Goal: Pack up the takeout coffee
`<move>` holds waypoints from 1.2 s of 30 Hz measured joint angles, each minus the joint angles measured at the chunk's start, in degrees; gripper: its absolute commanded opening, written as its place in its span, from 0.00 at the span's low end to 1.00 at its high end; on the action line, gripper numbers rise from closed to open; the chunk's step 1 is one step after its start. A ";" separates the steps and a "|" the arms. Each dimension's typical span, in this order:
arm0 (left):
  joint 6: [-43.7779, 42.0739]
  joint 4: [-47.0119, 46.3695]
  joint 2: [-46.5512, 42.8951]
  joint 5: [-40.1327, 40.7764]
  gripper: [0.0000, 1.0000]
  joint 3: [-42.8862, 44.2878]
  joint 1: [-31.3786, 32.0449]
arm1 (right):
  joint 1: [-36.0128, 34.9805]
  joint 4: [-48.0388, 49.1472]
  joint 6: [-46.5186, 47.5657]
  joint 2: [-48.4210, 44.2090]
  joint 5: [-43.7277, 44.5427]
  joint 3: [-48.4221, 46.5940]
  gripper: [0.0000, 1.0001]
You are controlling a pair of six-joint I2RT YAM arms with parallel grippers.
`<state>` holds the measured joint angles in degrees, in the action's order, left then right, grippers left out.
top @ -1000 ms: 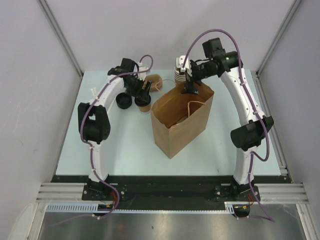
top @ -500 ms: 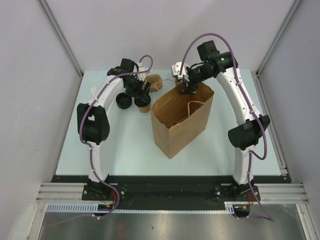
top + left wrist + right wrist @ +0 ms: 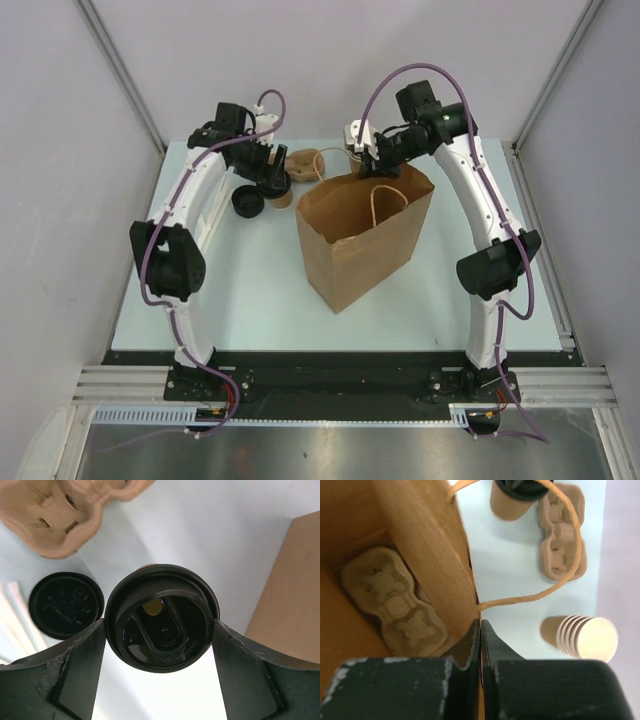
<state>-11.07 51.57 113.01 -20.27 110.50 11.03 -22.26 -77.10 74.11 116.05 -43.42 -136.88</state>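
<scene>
The takeout coffee (image 3: 162,617), a tan cup with a black lid, is held above the table left of the brown paper bag (image 3: 355,250). My left gripper (image 3: 160,630) straddles it from above, and both fingers (image 3: 85,650) touch the sides of the lid. From above, that gripper (image 3: 272,182) covers most of the cup (image 3: 284,197). My right gripper (image 3: 480,622) is shut on the bag's back rim (image 3: 420,540), beside the twine handle (image 3: 560,575). A pulp cup carrier (image 3: 395,605) lies inside the bag.
A loose black lid (image 3: 247,203) lies left of the cup. A second pulp carrier (image 3: 305,163) and a stack of lidless tan cups (image 3: 355,153) stand behind the bag at the table's back. Grey walls close in both sides.
My right gripper has closed on the bag's rim, and the bag's mouth has shifted a little. The left arm has swung back and left, with the cup still between its fingers.
</scene>
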 measured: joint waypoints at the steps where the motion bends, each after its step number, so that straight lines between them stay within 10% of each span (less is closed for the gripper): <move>1: -0.04 0.00 -0.81 -0.11 0.36 0.00 -0.15 | 0.15 0.04 -1.81 0.00 0.13 -0.13 0.00; 36: -3.69 -3.85 -33.46 -10.78 0.35 4.48 -0.07 | -6.60 20.63 -46.60 -22.34 21.66 24.30 0.00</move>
<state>-14.76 47.72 79.55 -31.05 114.98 10.96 -28.86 -56.47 27.51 93.71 -21.76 -112.57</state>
